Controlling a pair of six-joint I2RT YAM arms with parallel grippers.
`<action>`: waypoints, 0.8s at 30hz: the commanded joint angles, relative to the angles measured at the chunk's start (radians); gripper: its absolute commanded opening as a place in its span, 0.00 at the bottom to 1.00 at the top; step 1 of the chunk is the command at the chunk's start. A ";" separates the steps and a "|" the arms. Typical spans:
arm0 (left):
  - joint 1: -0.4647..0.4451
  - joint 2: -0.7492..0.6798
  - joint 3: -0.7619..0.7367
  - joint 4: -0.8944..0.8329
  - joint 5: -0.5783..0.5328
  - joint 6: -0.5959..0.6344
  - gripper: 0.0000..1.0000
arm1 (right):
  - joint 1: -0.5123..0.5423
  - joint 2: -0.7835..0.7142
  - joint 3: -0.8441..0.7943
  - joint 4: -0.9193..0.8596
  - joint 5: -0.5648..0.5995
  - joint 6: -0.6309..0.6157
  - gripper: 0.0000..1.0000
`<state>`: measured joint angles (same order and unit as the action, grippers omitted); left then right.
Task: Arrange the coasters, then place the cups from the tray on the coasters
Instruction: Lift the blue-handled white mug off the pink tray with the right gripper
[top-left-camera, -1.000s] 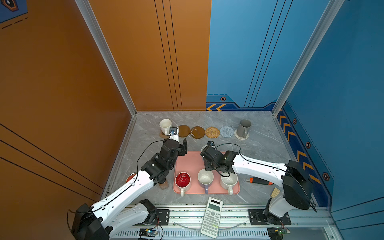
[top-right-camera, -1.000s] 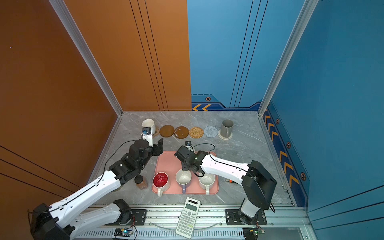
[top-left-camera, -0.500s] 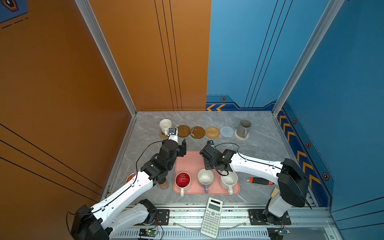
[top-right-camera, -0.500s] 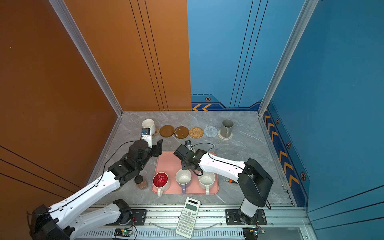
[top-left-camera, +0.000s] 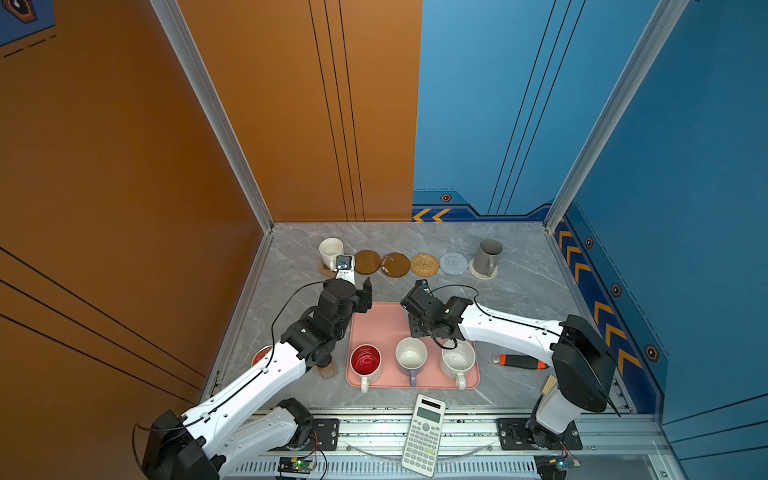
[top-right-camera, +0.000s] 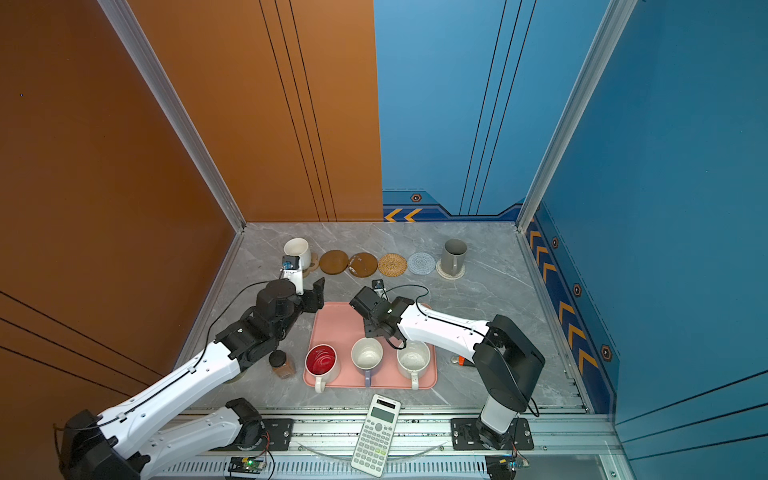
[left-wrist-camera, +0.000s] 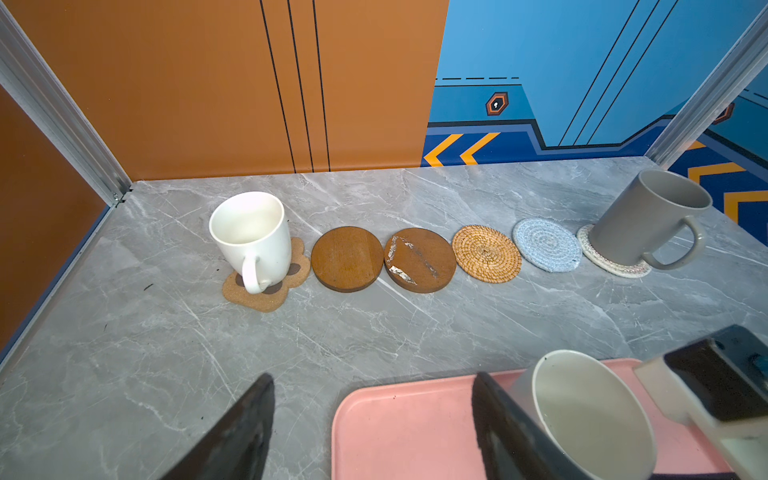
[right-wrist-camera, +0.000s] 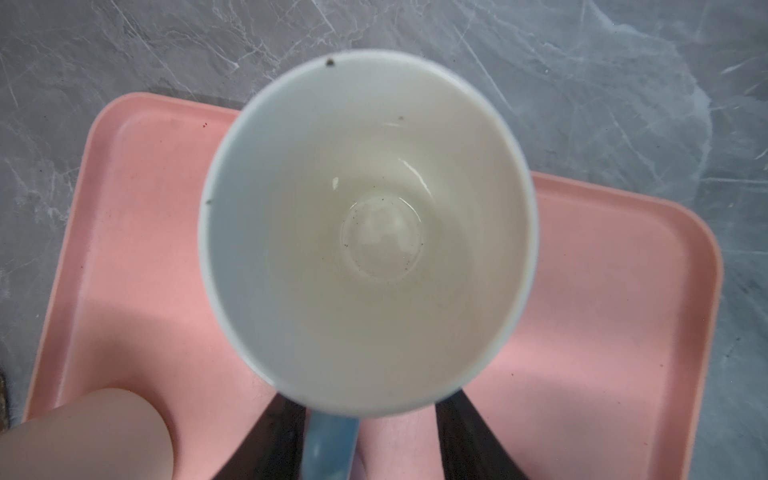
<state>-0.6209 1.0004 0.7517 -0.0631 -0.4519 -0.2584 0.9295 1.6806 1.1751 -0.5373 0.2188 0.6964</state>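
Six coasters lie in a back row: paw (left-wrist-camera: 266, 299), two brown discs (left-wrist-camera: 347, 258), (left-wrist-camera: 419, 259), rattan (left-wrist-camera: 486, 253), grey-blue (left-wrist-camera: 546, 245), whitish (left-wrist-camera: 598, 257). A white cup (left-wrist-camera: 253, 237) stands on the paw, a grey cup (left-wrist-camera: 648, 220) on the whitish one. The pink tray (top-left-camera: 382, 328) holds red-inside (top-left-camera: 365, 360), lavender (top-left-camera: 411, 354) and speckled (top-left-camera: 458, 359) cups in front. At its back stands a light blue cup (right-wrist-camera: 365, 232). My right gripper (right-wrist-camera: 372, 415) is open, straddling its handle, one finger apart from it. My left gripper (left-wrist-camera: 374, 419) hangs open and empty over the tray's back left corner.
A calculator (top-left-camera: 424, 440) lies on the front rail. An orange-handled tool (top-left-camera: 519, 362) lies right of the tray. A brown jar (top-right-camera: 282, 363) and a red tin (top-left-camera: 262, 355) sit left of it under my left arm. Walls close in on three sides.
My right gripper has shifted slightly left over the tray's back, and its jaws have narrowed around the blue cup's handle. My left arm has hardly moved.
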 joint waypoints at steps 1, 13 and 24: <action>0.010 -0.008 -0.014 -0.001 0.016 -0.009 0.75 | -0.007 0.019 0.019 0.023 -0.018 -0.001 0.49; 0.016 -0.003 -0.013 -0.002 0.019 -0.011 0.75 | -0.017 0.034 0.021 0.039 -0.035 -0.004 0.47; 0.019 0.001 -0.009 0.000 0.015 -0.013 0.75 | -0.022 0.043 0.022 0.039 -0.043 -0.012 0.33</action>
<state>-0.6140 1.0016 0.7517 -0.0631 -0.4412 -0.2592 0.9146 1.7134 1.1755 -0.5007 0.1799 0.6930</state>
